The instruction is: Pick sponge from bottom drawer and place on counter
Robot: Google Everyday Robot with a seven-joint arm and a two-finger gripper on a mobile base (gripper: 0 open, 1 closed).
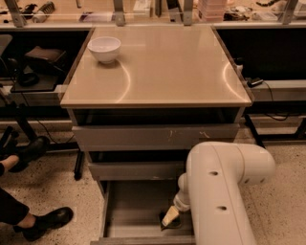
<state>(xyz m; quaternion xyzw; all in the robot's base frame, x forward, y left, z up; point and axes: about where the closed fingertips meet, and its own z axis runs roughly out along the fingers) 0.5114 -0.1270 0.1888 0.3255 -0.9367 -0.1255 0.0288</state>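
Note:
The bottom drawer (131, 206) is pulled open and shows a plain grey inside. My gripper (169, 217) reaches down into its front right part, right over a small dark flat thing (163, 225) that looks like the sponge; most of it is hidden under the gripper. My bulky white arm (222, 191) covers the drawer's right side. The tan glossy counter (162, 72) tops the cabinet.
A white bowl (104, 49) stands on the counter's far left corner. The two shallower drawers (153, 136) stick out slightly above the open one. A person's black shoes (45, 222) are on the floor at left. A cluttered shelf (143, 7) runs behind.

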